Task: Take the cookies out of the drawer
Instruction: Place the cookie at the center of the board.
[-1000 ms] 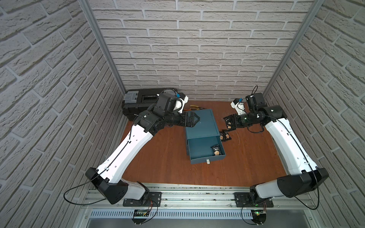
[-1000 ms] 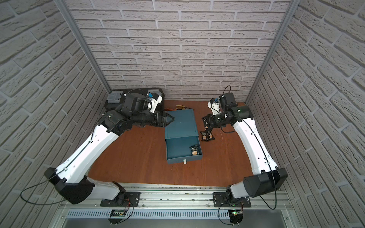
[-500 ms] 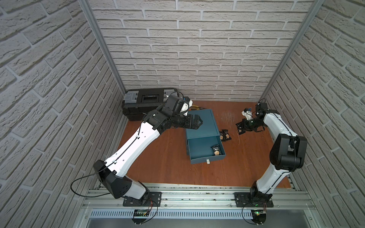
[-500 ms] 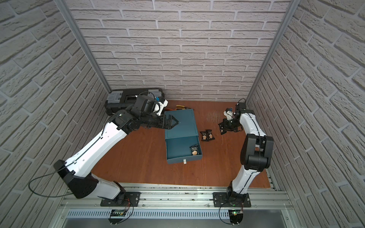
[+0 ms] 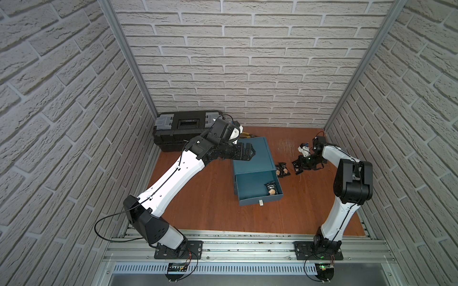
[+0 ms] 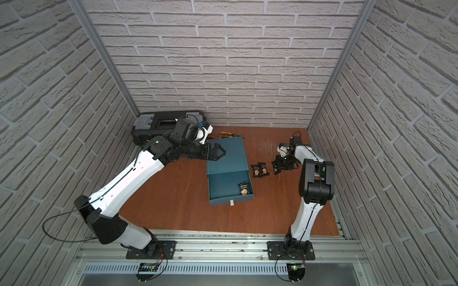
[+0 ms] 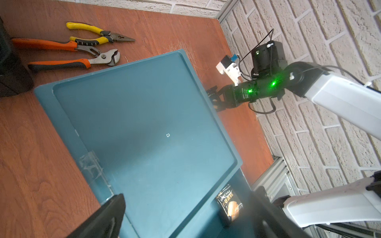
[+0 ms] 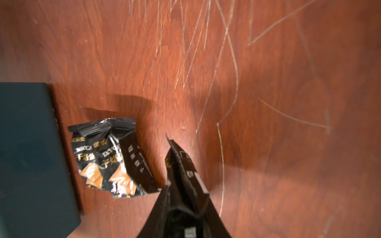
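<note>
**At the right claw (image 5: 298,168): clenched on a black packet**

Grips the packet (image 8: 181,162) edge-up between the jaws, low over the table (image 5: 210,203), right of the case (image 5: 257,153) and well apart from it. Carries gold lettering, too blurred to read.

Between that claw and the case: a pair (image 5: 282,169) of black cookie packets, flat on the wood, overlapping, just beside the case's right wall. Pictures a tan biscuit on each (image 8: 103,162).

In the drawer (image 5: 257,201), pulled out toward the near side: one more black packet (image 5: 271,188), lying in the near right corner, close to the right wall. Seen also from the left wrist (image 7: 229,203), with the same biscuit print.

At the left claw (image 5: 248,153): released, jaws wide, nothing between them. Hovers over the far left part of the case's teal top; not touching it.

Beyond the case, toward the far wall: two pliers (image 7: 72,47), one yellow-handled, one orange-handled, lying side by side on the table. At the far left corner: a black toolbox (image 5: 183,123), lid closed.
</note>
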`<action>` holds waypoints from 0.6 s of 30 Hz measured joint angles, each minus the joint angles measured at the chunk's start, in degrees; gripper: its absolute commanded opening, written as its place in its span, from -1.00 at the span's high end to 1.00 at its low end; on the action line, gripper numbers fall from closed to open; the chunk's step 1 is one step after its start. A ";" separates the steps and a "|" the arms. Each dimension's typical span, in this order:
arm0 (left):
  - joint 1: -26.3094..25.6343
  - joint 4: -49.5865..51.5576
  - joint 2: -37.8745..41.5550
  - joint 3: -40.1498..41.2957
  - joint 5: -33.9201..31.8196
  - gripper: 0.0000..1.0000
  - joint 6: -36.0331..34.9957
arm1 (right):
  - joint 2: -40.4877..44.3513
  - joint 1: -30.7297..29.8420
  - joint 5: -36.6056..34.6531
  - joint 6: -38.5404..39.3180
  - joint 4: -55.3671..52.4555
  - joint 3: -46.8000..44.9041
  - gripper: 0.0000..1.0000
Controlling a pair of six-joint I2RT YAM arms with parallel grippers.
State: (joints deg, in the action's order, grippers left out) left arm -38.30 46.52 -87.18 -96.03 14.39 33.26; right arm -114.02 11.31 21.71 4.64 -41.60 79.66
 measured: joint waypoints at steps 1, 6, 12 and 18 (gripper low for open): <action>0.00 0.00 0.00 0.00 -0.04 -0.97 0.00 | -0.81 -0.48 -0.09 0.00 0.31 0.00 0.49; -0.02 0.04 0.02 0.11 -0.31 -0.97 0.00 | -2.38 -1.73 0.20 -0.81 1.64 0.04 0.38; -0.02 0.24 0.15 0.81 -0.85 -0.97 0.00 | -2.62 -1.97 0.59 -1.75 1.90 0.85 0.22; -0.02 0.24 0.17 0.81 -0.87 -0.97 -0.11 | -2.71 -2.12 -0.33 -2.86 1.73 1.44 0.07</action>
State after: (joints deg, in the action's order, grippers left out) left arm -38.33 46.76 -87.00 -95.22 13.52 33.15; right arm -116.73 9.19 21.39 1.78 -39.88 81.10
